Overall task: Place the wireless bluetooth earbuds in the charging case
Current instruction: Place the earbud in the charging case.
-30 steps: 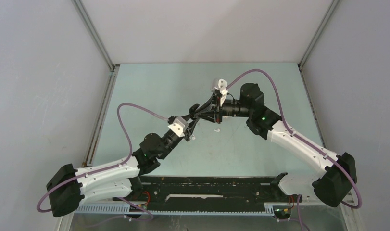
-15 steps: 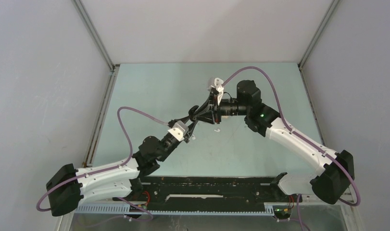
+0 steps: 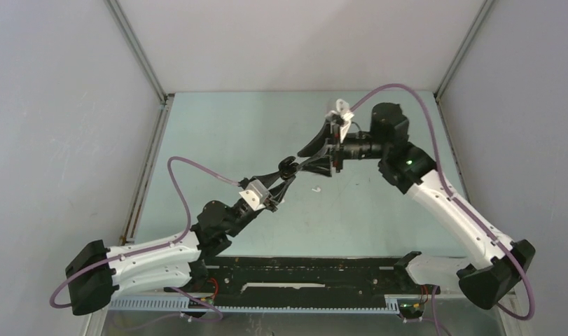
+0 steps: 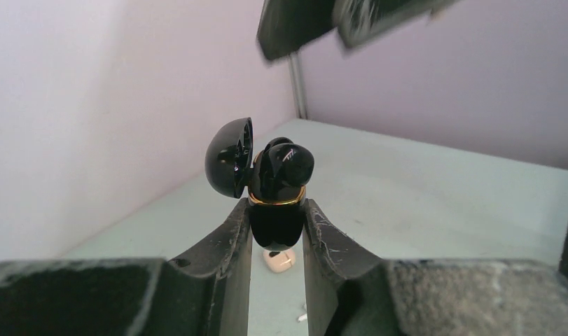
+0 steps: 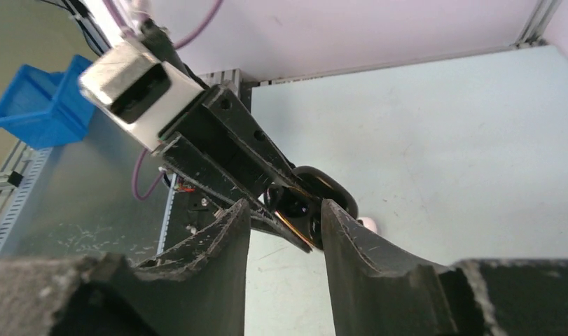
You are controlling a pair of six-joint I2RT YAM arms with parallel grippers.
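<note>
Right gripper (image 5: 284,210) has backed off, jaws parted, while left gripper (image 4: 276,207) clamps the light, slippery-looking charging case (image 4: 274,225) by its lower sides, black earbud (image 4: 286,165) perched inside.

charging case (image 4: 275,227): glossy black plastic, mirror-smooth, with a shiny gold metallic band (image 4: 276,201) at the rim.
earbud (image 4: 286,162): glossy black plastic.
left gripper (image 4: 276,210): fingers (image 4: 221,248) matt black, grainy, scuffed pale along the edges.
desk (image 4: 442,203): smooth, matt, pale-green surface.
</note>
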